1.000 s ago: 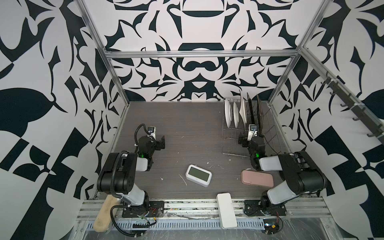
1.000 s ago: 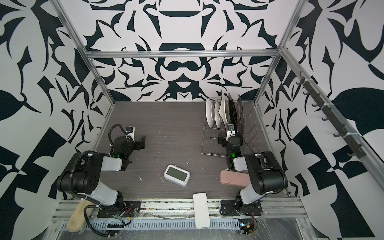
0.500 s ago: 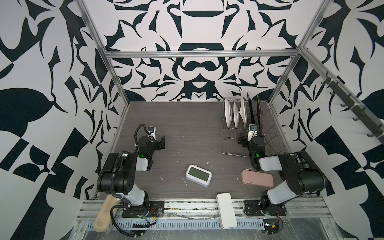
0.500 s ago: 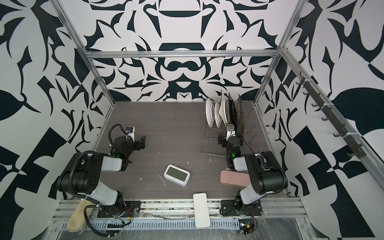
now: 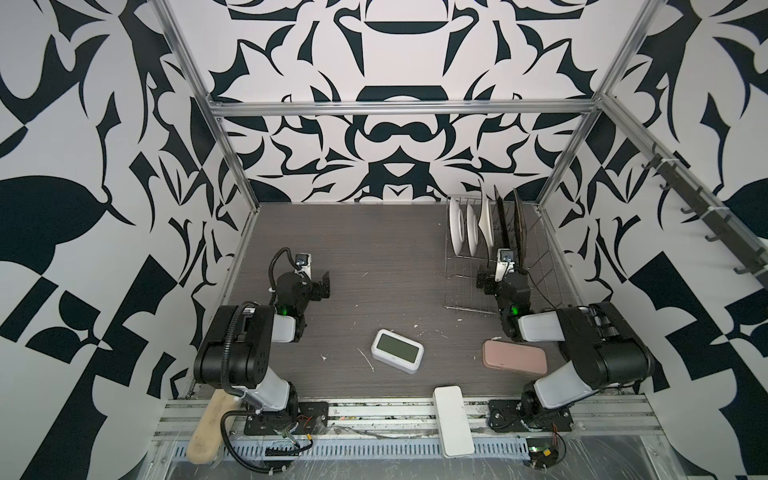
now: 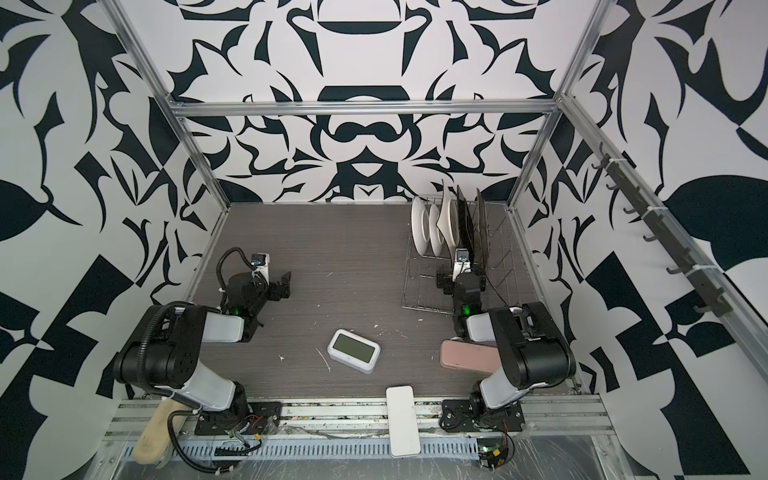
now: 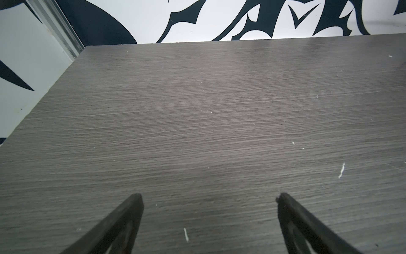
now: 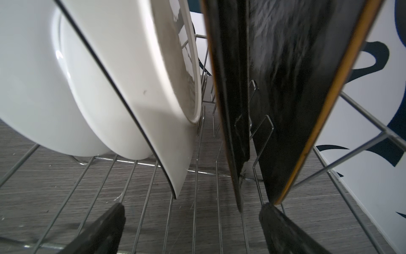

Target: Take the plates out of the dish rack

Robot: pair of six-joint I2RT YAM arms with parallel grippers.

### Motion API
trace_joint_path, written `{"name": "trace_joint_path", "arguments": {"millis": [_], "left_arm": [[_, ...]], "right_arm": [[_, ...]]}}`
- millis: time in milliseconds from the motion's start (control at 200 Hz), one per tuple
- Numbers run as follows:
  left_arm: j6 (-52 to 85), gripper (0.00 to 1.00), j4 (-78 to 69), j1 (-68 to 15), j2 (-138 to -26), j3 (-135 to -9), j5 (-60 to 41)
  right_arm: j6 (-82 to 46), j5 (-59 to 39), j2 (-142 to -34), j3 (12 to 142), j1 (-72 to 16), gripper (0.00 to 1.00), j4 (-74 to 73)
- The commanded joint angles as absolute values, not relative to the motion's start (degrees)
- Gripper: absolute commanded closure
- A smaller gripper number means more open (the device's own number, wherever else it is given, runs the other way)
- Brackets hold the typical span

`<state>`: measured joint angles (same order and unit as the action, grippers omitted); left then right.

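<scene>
The plates (image 5: 478, 224) stand on edge in the far half of the dish rack (image 5: 459, 291), held between upright prongs: three white ones to the left, two dark ones with tan edges to the right. The dish rack sits on the table (image 5: 374, 249) at its far right corner, beside the right wall. The right claw (image 8: 192, 207) hovers low over the near half of the rack, released, its jaws spread wide, facing the plate edges and gripping nothing. The left claw (image 7: 210, 195) is likewise released, above the table on the left side. A clock (image 5: 397, 351) and a pink case (image 5: 514, 358) lie near the front edge.
</scene>
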<state>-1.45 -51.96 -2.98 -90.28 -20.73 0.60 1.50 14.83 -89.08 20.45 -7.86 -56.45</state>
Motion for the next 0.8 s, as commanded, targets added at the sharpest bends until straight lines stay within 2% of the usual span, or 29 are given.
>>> {"name": "trace_joint_path", "arguments": {"millis": [0, 185, 345, 620, 795], "left_arm": [[-1.41, 0.01, -52.03, -2.72, -89.56, -21.62, 0.42], [-1.32, 0.01, -52.22, -2.46, -89.38, -21.44, 0.00], [-0.87, 0.01, -51.25, -2.98, -86.56, -21.25, 3.87], [0.85, 0.01, -32.54, -4.52, -74.31, -27.03, 10.33], [4.21, 0.01, -21.15, -5.48, -67.24, -31.86, 10.87]], "right_arm": [[1.23, 15.34, -89.47, 19.49, -7.38, 0.00, -54.82], [0.97, 15.97, -87.10, 19.16, -7.46, 0.01, -53.69], [0.39, 16.28, -81.52, 21.95, -7.47, 0.00, -42.92], [-2.52, 14.16, -72.55, 24.21, -7.85, 0.00, -30.58], [-3.08, 13.78, -64.94, 24.83, -8.09, 0.01, -24.08]]}}
